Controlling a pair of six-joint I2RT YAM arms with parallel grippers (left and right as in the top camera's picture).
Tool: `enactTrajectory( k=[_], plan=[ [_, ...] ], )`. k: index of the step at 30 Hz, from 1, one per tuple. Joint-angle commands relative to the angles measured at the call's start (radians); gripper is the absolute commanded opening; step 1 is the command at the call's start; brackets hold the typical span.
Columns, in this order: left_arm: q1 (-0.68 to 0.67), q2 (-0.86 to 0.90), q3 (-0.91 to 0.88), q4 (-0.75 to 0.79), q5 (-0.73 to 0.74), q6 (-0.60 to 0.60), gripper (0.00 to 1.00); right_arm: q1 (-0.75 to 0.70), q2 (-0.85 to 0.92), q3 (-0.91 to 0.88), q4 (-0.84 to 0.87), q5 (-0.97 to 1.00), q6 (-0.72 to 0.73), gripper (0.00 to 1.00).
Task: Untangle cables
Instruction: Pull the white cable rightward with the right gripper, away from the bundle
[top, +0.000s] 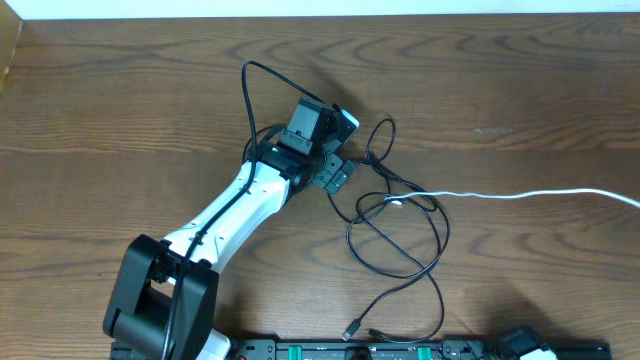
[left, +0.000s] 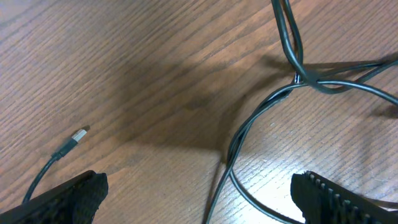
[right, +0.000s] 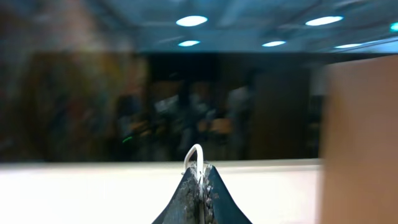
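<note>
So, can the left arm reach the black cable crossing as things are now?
Probably yes: the left gripper is open, and the black cable crossing lies on bare table just ahead of its fingers, with nothing between.

The bench (top: 120, 110) is dark brown wood with a clear grain, and it fills nearly the whole overhead view. A pale strip of wall (top: 330, 7) runs along its far edge. A black rail with green parts (top: 400, 350) lies along its near edge. In the right wrist view, ceiling lights (right: 191, 21) glow above a dark, blurred room, and a tan panel (right: 360, 137) stands at the right.
</note>
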Motion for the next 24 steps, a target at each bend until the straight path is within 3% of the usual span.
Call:
enactTrajectory(
  k=[1,10,17,22,24],
  plan=[
    [0.002,-0.003,0.005,-0.005,-0.008,0.001,1.0,-0.002,0.0,0.07,0.055,0.25,-0.082,0.01],
    [0.002,-0.003,0.005,-0.005,-0.004,0.001,1.0,-0.002,0.0,0.204,0.146,0.34,-0.187,0.01],
    [0.0,-0.003,0.005,-0.005,0.026,-0.001,1.0,-0.002,0.013,0.198,0.055,0.387,-0.187,0.01],
    [0.0,-0.003,0.005,-0.005,0.048,-0.006,1.0,-0.002,0.066,0.198,0.112,0.576,-0.22,0.01],
    [0.0,-0.003,0.005,-0.005,0.048,-0.006,1.0,-0.001,0.092,0.198,0.103,0.562,-0.214,0.01]
  ],
)
